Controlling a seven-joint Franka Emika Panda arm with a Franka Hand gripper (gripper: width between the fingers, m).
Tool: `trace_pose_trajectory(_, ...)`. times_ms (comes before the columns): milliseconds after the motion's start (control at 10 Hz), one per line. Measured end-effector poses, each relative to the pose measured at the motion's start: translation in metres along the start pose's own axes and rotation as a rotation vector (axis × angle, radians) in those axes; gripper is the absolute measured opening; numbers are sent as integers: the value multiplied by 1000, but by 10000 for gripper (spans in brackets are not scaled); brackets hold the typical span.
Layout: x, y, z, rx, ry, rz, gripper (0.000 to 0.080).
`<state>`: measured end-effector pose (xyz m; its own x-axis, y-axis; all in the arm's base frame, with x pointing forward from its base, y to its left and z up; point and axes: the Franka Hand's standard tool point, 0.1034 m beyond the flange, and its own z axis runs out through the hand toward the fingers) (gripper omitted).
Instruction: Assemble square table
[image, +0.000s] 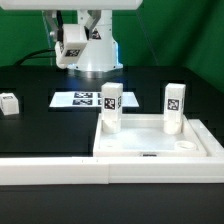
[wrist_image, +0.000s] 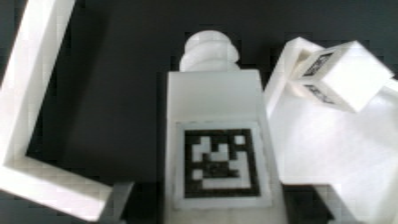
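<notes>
Black table (image: 40, 125) spanning the whole exterior view, with a long white L-shaped border rail (image: 60, 168) running along the lower edge of the frame. The square table top (image: 150, 132), a white tray with a raised rim, lies at lower right of the frame, just behind the rail; a round corner socket (image: 185, 146) shows near its front right corner. The white robot arm (image: 95, 50) rises at upper centre. The marker board (image: 85, 99) lies flat at centre left, between the arm and the top. Two legs stand upright on the top: the rear-left leg (image: 110, 108) and the rear-right leg (image: 174, 108), well apart. A loose leg (image: 10, 103) rests on the table at the far left edge. The claw (image: 70, 42), raised at upper left of centre, pinches the held leg (wrist_image: 217, 120), which fills the centre of the wrist view, tag toward the camera, knobbed end pointing away.
</notes>
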<state>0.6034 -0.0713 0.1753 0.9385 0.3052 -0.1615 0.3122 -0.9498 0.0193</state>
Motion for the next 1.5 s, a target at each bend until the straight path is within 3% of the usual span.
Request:
trace_pose_trajectory(100, 5, 0, 0, -14, 82, 10, 288)
trace_pose_trajectory(200, 8, -16, 9, -28, 173, 38, 288)
trace_pose_trajectory(300, 18, -37, 12, -22, 208, 79, 288)
trace_pose_trajectory(400, 44, -54, 8, -21, 295, 117, 288)
trace_pose_trajectory(500, 67, -69, 2, 22, 334, 177, 288)
trace_pose_trajectory(600, 83, -69, -7, 19, 409, 189, 288)
trace_pose_trajectory(900, 81, -55, -4, -78, 602, 178, 288)
trace_pose_trajectory(1000, 80, -53, -2, -96, 633, 180, 288)
trace_pose_trajectory(1100, 79, -54, 0, -97, 635, 179, 288)
trace_pose_trajectory(1300, 83, -87, 12, -42, 628, 206, 288)
trace_pose_trajectory(1500, 101, -111, 8, 26, 654, 270, 288)
